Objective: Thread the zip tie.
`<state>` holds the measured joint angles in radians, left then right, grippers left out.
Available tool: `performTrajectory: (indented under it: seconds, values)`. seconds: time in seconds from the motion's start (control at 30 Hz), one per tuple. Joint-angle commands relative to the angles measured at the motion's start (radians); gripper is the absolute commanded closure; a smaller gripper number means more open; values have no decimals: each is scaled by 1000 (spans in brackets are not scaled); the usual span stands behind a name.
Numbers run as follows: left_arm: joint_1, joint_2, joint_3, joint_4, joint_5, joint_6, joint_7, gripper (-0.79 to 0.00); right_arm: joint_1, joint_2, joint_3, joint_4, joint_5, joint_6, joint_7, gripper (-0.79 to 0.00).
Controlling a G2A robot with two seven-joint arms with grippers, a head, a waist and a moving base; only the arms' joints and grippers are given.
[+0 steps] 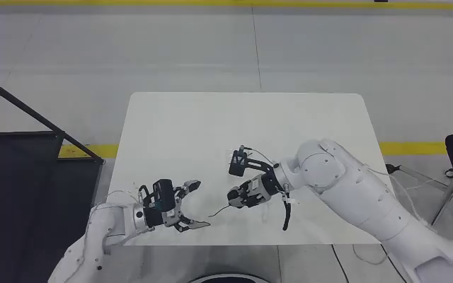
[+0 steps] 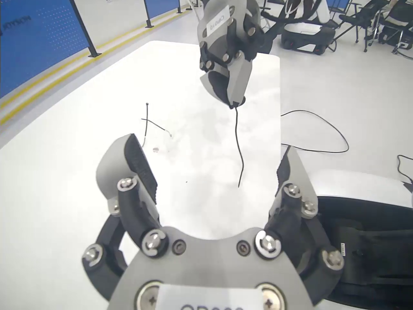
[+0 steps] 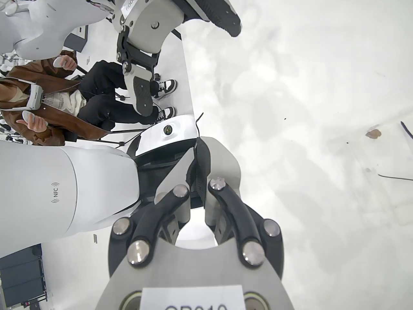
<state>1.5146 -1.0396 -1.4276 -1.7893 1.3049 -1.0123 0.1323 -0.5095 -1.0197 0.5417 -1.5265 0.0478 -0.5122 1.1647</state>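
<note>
I am watching the white table (image 1: 212, 120), and both arms are working over the strip of it along its near edge, the edge closest to the robot.

The right gripper (image 1: 232, 201) is hovering over the table a little in from that edge, roughly at the middle of the table's width. Its fingers (image 3: 206, 159) are pressing tight together, pinching one end of the zip tie (image 2: 238, 143).

The left gripper (image 1: 199, 205) is sitting just beside it, nearer the table's left side, and is facing it. Its two fingers (image 2: 138, 162) are standing wide apart and are holding nothing.

The zip tie is a thin black strip, and it is running out of the right fingertips and down toward the table, with its free end pointing at the left gripper. That end is reaching about as far as the left fingertips. I cannot tell whether it is inside the gap between them, or whether it is touching the table.

Two more thin black ties (image 2: 146, 124) are lying crossed on the table top, farther from the near edge and apart from both grippers.

A tiny brownish scrap (image 3: 373, 133) is lying on the table just beside those ties.
</note>
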Motion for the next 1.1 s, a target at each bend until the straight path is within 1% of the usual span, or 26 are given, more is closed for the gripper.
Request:
performTrajectory:
  seconds: [0.0,0.03,0.3,0.4,0.47,0.5,0.53,0.57,0.6,0.73,0.8,0.87,1.07]
  values:
    - [-17,14,26,14,-37,0,-36,-785,2,-2,-1,2,2,1,0,0]
    - [-27,20,29,21,-50,0,-61,-785,2,-2,-1,2,2,1,0,0]
    - [-27,20,29,21,-50,0,-61,-785,2,-2,-1,2,2,1,0,0]
    - [-24,17,54,11,-47,40,-81,-785,-12,-4,-3,-16,-31,10,-20,0]
    - [-30,15,73,19,-73,54,-95,-785,-13,-8,-6,-24,-49,25,-20,0]
    - [-38,14,82,23,-93,51,-106,-696,-13,-9,-7,-26,-53,31,-21,0]
    - [-48,14,91,28,-112,34,-119,-557,-13,-11,-7,-28,-56,34,-20,0]
    - [-59,14,96,36,-128,24,-133,-366,-13,-12,-7,-27,-57,36,-16,0]
    - [-68,14,100,40,-143,25,-146,-320,-13,-13,-6,-27,-58,39,-14,0]
    - [-94,14,121,56,-180,23,-207,-252,-13,-18,-4,-23,-59,42,-5,0]
    - [-103,14,130,63,-202,18,-232,-246,-14,-20,-2,-20,-59,40,-5,0]
    - [-110,15,135,65,-215,21,-250,-222,-16,-22,0,-16,-59,37,-5,0]
    - [-121,17,148,71,-251,17,-284,-222,-19,-27,6,-12,-65,38,3,0]
